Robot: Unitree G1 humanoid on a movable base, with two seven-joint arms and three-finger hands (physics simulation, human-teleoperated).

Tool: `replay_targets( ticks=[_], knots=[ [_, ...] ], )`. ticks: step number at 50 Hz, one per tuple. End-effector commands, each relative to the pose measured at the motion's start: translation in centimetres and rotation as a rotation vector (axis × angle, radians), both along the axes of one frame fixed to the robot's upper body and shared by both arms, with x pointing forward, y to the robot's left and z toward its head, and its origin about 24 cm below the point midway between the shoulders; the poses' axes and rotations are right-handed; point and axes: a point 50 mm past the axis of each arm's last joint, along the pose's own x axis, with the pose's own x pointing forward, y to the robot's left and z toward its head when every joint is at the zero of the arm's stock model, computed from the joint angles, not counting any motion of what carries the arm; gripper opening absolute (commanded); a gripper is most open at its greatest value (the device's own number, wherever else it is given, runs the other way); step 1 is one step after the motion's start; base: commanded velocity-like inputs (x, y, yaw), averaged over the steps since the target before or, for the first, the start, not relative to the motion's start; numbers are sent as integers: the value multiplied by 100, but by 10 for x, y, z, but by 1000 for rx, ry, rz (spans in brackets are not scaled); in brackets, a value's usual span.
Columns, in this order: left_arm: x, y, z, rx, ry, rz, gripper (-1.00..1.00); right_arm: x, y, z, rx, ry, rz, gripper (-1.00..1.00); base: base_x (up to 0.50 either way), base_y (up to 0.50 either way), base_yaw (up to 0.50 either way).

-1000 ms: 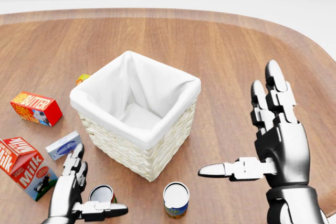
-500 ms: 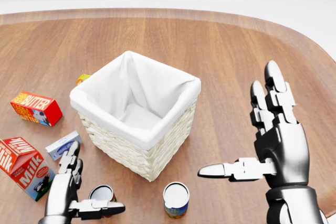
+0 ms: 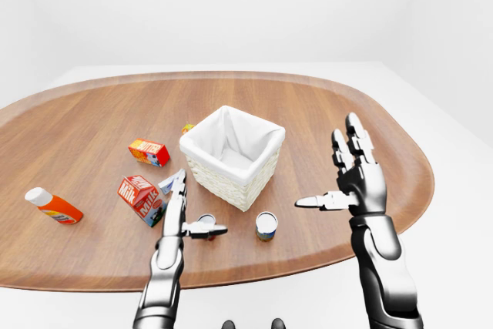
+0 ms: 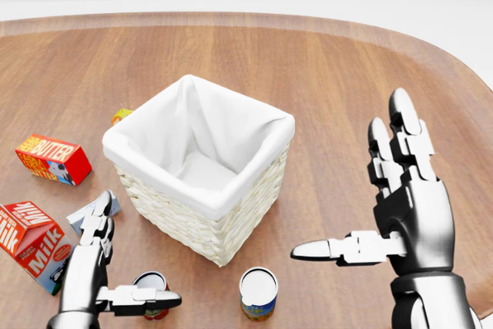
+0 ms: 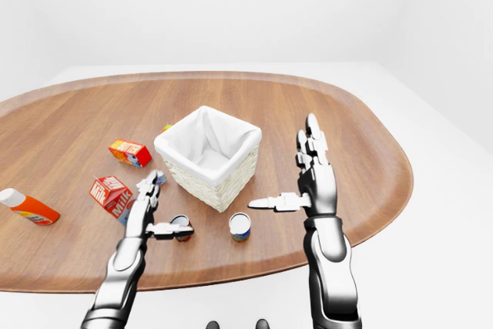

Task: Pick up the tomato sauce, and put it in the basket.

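The left hand [image 4: 100,267] hovers with fingers spread, its thumb reaching across a small red-sided can [image 4: 150,292] that stands upright on the table [image 4: 323,67]; this is probably the tomato sauce, though its label cannot be read. Nothing is gripped. The right hand [image 4: 393,213] is held up, fingers splayed and empty, well to the right.

The can looks rigid and smooth, likely fairly heavy for its size and apt to slip; a grasp round its side wall, fingers opposite thumb, would suit it best.

A second can [image 4: 258,292] with a blue-and-yellow label stands to the right of the left hand. The basket [image 4: 199,166], white-lined and empty, rises just beyond the fingertips. A milk carton [image 4: 31,246] and a small blue box [image 4: 85,215] crowd the hand's left, with a butter box [image 4: 52,158] further off.
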Motion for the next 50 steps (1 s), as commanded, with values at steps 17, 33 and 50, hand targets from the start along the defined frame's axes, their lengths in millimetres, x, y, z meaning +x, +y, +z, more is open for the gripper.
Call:
replay_targets(
  ticks=[17, 33, 50],
  knots=[
    [-1, -3, 18, 132, -74, -34, 97, 0, 0, 0, 1, 2, 0, 100, 0, 0, 0],
    [-3, -6, 12, 192, -39, -67, 97, 0, 0, -1, 0, 4, 0, 100, 0, 0, 0],
    [-3, -5, 15, 228, -51, -73, 97, 0, 1, -2, 1, 8, 1, 100, 0, 0, 0]
  ],
)
